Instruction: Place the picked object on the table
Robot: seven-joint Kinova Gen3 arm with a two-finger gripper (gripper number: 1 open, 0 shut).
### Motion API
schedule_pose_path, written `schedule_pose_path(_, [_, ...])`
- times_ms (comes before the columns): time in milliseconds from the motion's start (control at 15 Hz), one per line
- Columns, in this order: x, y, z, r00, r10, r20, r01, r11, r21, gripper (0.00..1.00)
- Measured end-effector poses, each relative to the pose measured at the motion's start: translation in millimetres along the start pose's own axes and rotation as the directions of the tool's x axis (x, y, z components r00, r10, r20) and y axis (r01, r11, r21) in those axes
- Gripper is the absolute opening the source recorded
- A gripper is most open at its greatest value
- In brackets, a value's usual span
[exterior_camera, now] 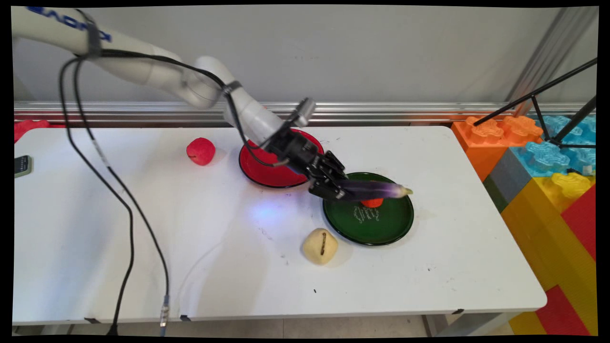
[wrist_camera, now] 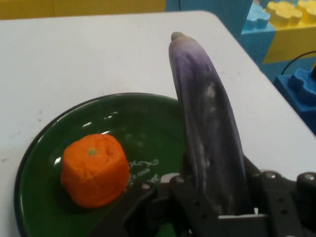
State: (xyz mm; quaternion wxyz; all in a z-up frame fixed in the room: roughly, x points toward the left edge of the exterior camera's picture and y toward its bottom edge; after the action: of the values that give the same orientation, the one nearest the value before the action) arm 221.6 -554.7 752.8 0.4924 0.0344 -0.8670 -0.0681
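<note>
Hand [exterior_camera: 333,188] with eggplant [exterior_camera: 376,190] over green plate [exterior_camera: 381,233]

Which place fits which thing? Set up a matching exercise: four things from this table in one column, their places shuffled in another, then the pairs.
Things:
1. eggplant
2. orange fruit
3. red apple
4. beige potato

Places:
A. on the table, left of the red plate
B. in the gripper
C. on the table, beside the green plate's near-left rim
D. on the green plate

Pairs: 1-B, 2-D, 3-A, 4-C
</note>
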Motion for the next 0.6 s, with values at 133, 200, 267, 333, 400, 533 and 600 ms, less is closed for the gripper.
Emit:
schedule_pose_path(133, [1,10,-23,1.0,-0.013,-0.014,0.013,1.0,0.002,0.0])
schedule_pose_path(200, [0,15,-35,1.0,-0.02,-0.02,0.02,1.0,0.003,0.0])
schedule_pose_path(267, [0,19,-45,0.999,-0.026,-0.025,0.026,1.0,0.003,0.0])
schedule_pose_path(333, [-1,25,-57,0.999,-0.032,-0.031,0.033,0.999,0.003,0.0])
schedule_pose_path(400, [-2,30,-68,0.999,-0.037,-0.036,0.037,0.999,0.002,0.0])
schedule_pose_path(533, [-5,40,-89,0.998,-0.046,-0.042,0.046,0.999,-0.002,0.0])
schedule_pose_path(600, [-6,45,-98,0.998,-0.049,-0.044,0.048,0.999,-0.005,0.0])
